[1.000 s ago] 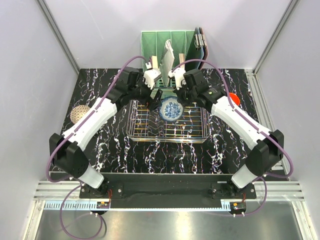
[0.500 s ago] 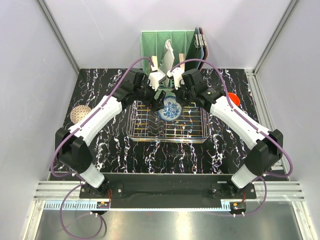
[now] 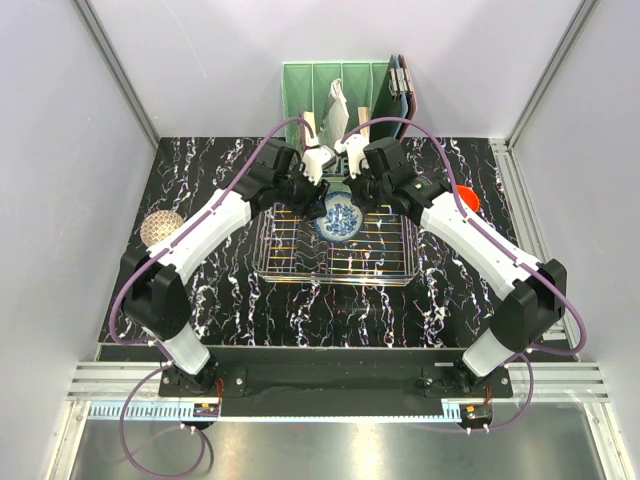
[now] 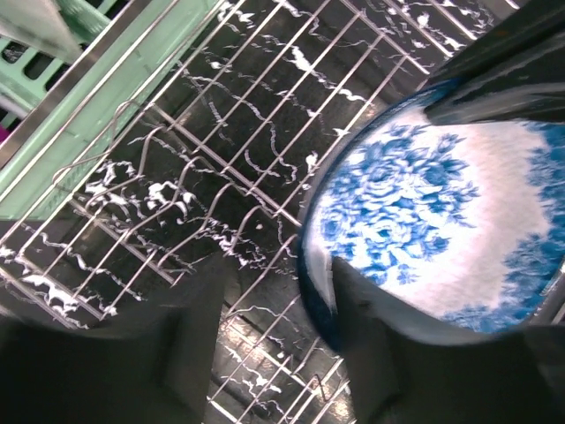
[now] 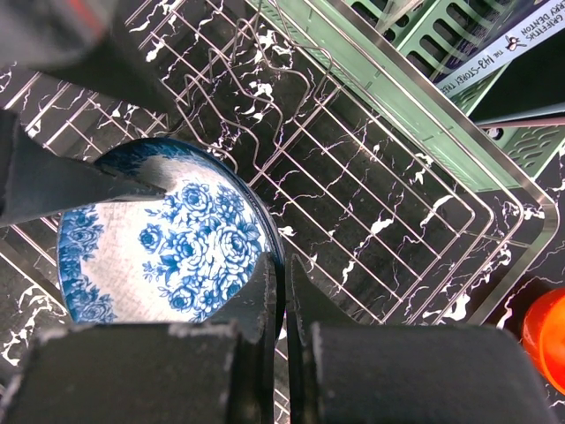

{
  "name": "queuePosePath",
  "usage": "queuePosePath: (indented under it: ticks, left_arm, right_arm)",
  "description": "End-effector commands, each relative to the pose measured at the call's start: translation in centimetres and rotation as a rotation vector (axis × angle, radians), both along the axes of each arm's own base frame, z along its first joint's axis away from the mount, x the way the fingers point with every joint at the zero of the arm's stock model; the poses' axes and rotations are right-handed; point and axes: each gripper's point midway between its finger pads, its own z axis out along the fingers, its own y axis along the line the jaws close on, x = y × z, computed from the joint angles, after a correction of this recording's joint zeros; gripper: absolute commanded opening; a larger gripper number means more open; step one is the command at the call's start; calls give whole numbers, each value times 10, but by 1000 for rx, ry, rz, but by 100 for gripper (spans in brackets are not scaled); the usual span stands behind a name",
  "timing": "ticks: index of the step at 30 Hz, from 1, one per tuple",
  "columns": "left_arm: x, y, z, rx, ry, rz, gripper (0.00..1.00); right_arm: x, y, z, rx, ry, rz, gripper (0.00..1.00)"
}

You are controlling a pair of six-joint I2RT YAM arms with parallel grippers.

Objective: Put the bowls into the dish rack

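One bowl [image 3: 338, 218] sits almost where it was a second ago, over the far middle of the dish rack [image 3: 290, 258]. Meanwhile the left end effector [image 4: 278, 278] has come down a little beside it. The bowl is white inside with a dense blue rose pattern and a dark blue rim, and it is tilted over the wire tines; whether it touches them I cannot tell. The right end effector [image 5: 281, 278] is clenched on its rim, one finger inside and one outside. The left end effector is spread, straddling the opposite rim, its outer finger clear of the bowl. The chrome rack stands on the black marbled bench [image 3: 220, 300], its far edge just beside a green slotted organizer [image 3: 320, 85]. An orange-red bowl [image 3: 467, 197] sits right of the rack, and a cream lattice bowl [image 3: 158, 229] lies well to its left.
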Motion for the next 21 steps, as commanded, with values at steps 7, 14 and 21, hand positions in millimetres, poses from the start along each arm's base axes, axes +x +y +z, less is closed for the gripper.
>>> queuePosePath:
  ticks: [7,14,21]
  left_arm:
    - [6,-10,21,-43,-40,-19,33]
    - [4,-9,22,-44,-32,-21,0]
    - [4,-7,20,-35,-32,-12,0]
  right_arm:
    - [-1,16,62,131,-112,25,0]
    - [2,22,65,144,-111,21,0]
    - [1,30,66,154,-101,28,9]
